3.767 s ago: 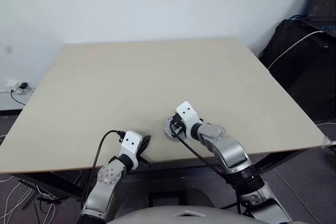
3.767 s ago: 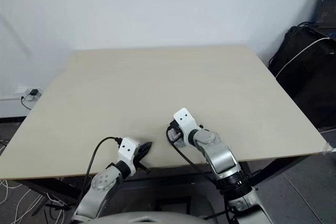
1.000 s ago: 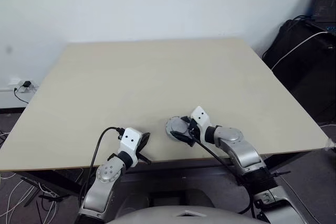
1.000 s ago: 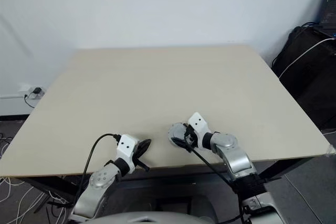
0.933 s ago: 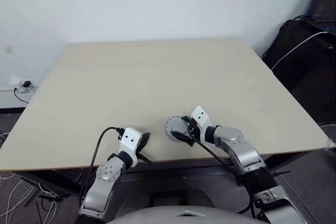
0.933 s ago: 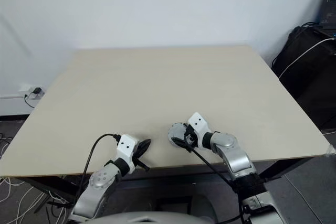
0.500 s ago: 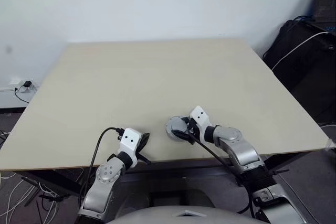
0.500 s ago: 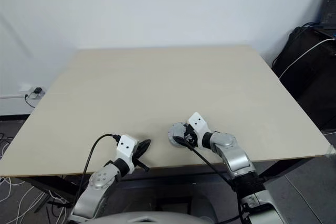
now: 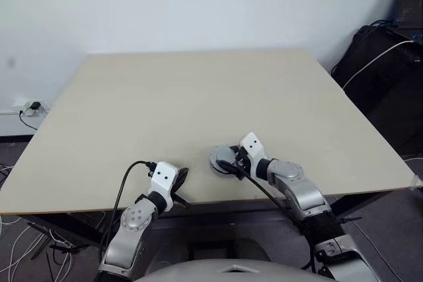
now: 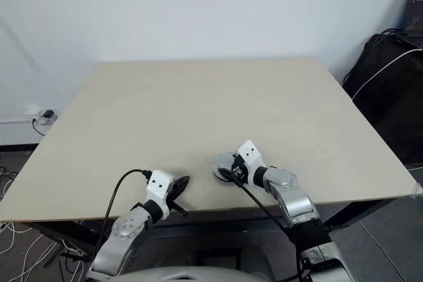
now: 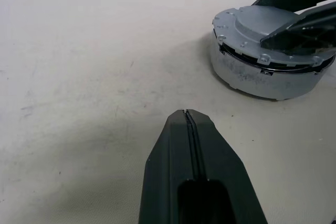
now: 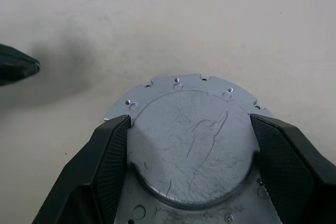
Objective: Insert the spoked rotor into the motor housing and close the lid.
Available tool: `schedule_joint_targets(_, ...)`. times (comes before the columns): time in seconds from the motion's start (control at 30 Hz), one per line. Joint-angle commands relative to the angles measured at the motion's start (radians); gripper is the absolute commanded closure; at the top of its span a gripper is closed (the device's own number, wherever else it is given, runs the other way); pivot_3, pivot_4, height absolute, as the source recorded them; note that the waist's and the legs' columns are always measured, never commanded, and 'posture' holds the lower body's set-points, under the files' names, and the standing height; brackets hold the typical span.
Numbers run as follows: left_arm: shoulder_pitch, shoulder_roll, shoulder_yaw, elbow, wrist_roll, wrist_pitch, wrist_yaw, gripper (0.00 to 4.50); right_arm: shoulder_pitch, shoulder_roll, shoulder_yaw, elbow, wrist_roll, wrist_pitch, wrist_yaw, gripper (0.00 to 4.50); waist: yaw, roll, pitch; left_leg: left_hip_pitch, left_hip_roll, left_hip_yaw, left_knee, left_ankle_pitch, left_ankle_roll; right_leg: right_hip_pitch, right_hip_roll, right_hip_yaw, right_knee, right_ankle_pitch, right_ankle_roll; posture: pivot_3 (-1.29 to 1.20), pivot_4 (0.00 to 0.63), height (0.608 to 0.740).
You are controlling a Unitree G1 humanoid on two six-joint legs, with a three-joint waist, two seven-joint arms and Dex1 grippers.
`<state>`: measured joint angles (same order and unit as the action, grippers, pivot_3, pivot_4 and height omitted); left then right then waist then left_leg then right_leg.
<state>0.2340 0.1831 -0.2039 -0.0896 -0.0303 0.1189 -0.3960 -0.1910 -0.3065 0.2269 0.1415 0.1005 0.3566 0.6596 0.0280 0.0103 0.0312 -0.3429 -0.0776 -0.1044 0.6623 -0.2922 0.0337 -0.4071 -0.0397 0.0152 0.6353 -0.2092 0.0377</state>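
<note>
the lid [image 12: 191,145] sits smooth face up on the motor housing [image 11: 265,77], low and centre-right in the head views, near the table [image 9: 198,97] front edge. the stack shows as one silver drum in the left wrist view; the spoked rotor cannot be seen and is judged to be inside.

the right gripper [image 12: 191,156] has one black finger [image 12: 107,166] on each side of the lid's raised centre. the pads look to be against it, but whether they press or merely flank it cannot be told.

the left gripper [image 11: 187,116] is clenched, fingers together, nothing between them, lower left of the head view, apart from the stack.

risks, as judged:
- lid not fully seated: a dark seam shows between lid and housing; an early release could leave it tilted.
- sideways drag: pulling the fingers away while they rub the raised centre could slide or lift the lid.
- the drum is unbraced by the other arm, so a push could shift it toward the table edge.

count: one lid, one housing, two grippers, one table.
</note>
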Motion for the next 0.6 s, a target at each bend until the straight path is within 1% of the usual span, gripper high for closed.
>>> schedule_joint_targets(0.03, -0.011, 0.0, 0.004, -0.018, -0.01, -0.022, -0.002, 4.5, -0.015, -0.016, 0.014, -0.024, -0.022, 0.005, 0.005, 1.25, 0.0, 0.0, 0.0, 0.0, 0.0, 0.0, 0.0, 0.0, 0.0, 0.0, 0.0, 0.0, 0.0, 0.0, 0.0, 0.0, 0.0, 0.74)
schedule_joint_targets(0.3, -0.007, 0.0, 0.002, -0.021, -0.01, -0.021, -0.002, 4.5, -0.028, -0.061, 0.055, -0.012, -0.056, 0.035, 0.033, 1.25, 0.0, 0.001, -0.003, 0.0, 0.0, 0.0, 0.0, 0.0, 0.0, 0.0, 0.0, 0.0, 0.0, 0.0, 0.0, 0.0, 0.0, 0.74)
schedule_joint_targets(0.47, -0.002, 0.002, 0.002, -0.027, -0.012, -0.019, -0.003, 4.5, -0.025, -0.069, 0.057, -0.015, -0.062, 0.049, 0.036, 1.25, 0.001, 0.002, -0.006, 0.001, 0.0, 0.0, 0.0, 0.0, 0.0, 0.001, 0.0, 0.0, 0.0, 0.0, 0.0, 0.0, 0.0, 0.74)
schedule_joint_targets(0.6, -0.001, 0.001, 0.0, -0.03, -0.01, -0.019, -0.003, 4.5, -0.022, -0.061, 0.056, -0.014, -0.076, 0.068, 0.004, 1.25, 0.002, 0.003, -0.007, 0.001, 0.0, 0.0, 0.0, 0.0, 0.001, 0.001, 0.0, 0.0, 0.0, 0.0, 0.0, 0.0, 0.0, 0.74)
